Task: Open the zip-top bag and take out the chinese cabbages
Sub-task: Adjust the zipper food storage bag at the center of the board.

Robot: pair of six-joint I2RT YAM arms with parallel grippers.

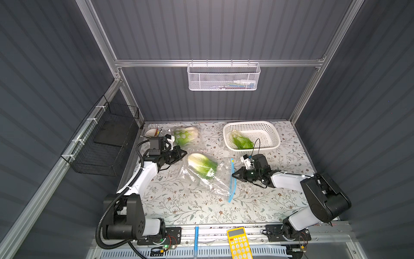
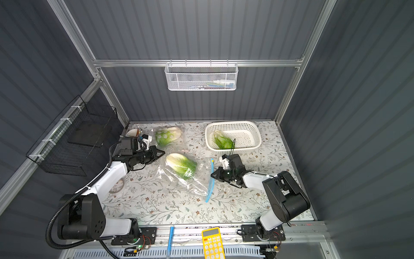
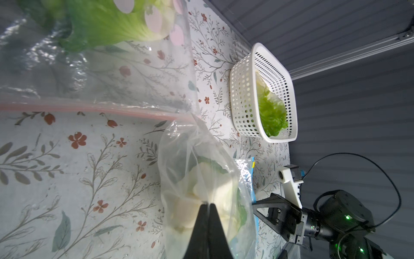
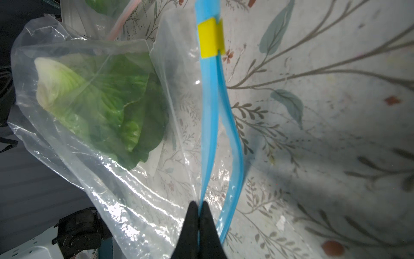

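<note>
Blue zip lips (image 4: 209, 116) stand parted; right gripper (image 4: 199, 205) is pinched tight on one lip, left gripper (image 3: 209, 205) on the zip-top bag's (image 1: 212, 181) opposite film edge. Bare floral cloth (image 1: 190, 210) lies nearside.

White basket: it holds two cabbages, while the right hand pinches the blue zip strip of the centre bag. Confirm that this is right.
Wrong on the count: the white basket holds one cabbage, not two, as both top views show. The right hand does pinch the blue zip strip of the centre bag.
</note>
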